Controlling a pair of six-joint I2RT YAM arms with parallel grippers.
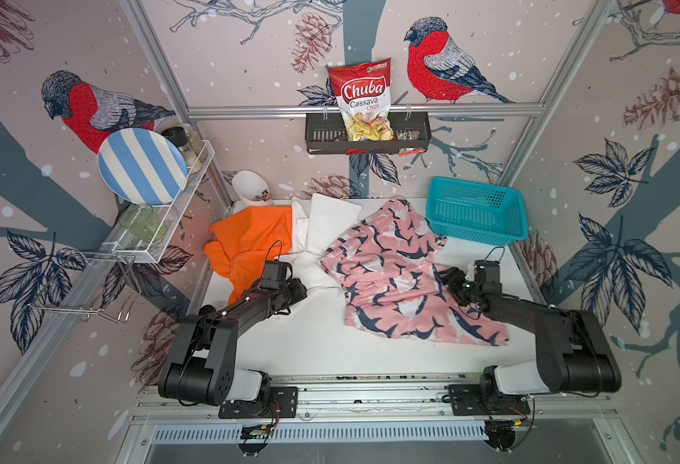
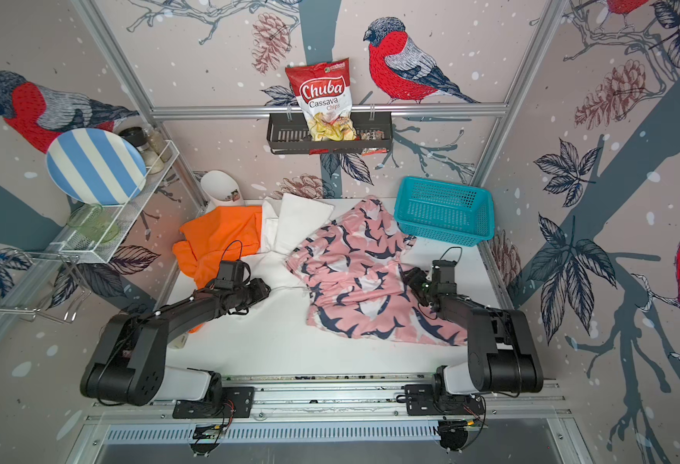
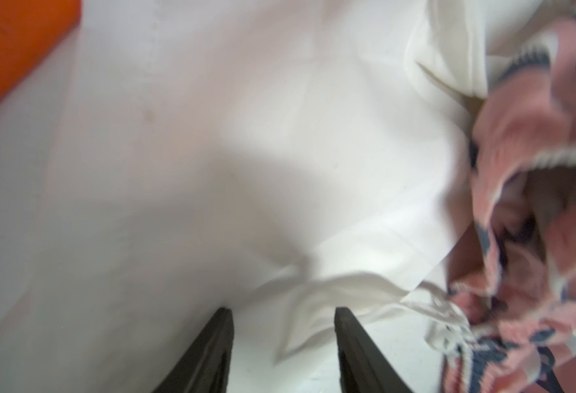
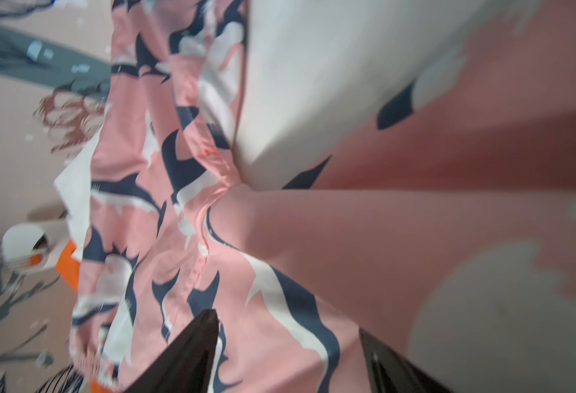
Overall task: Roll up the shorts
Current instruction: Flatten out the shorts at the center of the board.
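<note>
Pink shark-print shorts [image 1: 394, 281]: spread loose and rumpled over the middle and right of the white table [image 1: 310, 345]. Far corner touching the teal basket [image 1: 470, 231], near hem close to the right arm.

White shorts [image 1: 330, 221]: folded at the back of the table, between the orange and pink pairs and touching both.

Orange shorts [image 1: 250, 237]: bunched at the back left, near part hidden under the left arm.

Left gripper [image 3: 281, 309]: low over the table between the orange and pink shorts. Fingers parted by a moderate gap, a loose flap of white cloth lying in it, nothing pinched. Wrist view blurred.

Right gripper [image 4: 286, 321]: over the right side of the pink shorts. Fingers set wide, pink cloth lying beneath and between them, no clamp on it visible.

Near edge of the white cloth [image 1: 324, 288]: on the table between the left gripper and the pink shorts.

Teal basket: back right corner of the table.

White cup [image 1: 250, 189]: tilted at the back left corner, just behind the orange shorts.

Chuba cassava chips bag [image 1: 364, 96]: upright in the black wall shelf [image 1: 322, 140] on the back wall.

Blue-and-white striped plate [image 1: 141, 164] and green glass [image 1: 141, 225]: in the white wire rack [image 1: 177, 225] on the left wall.
</note>
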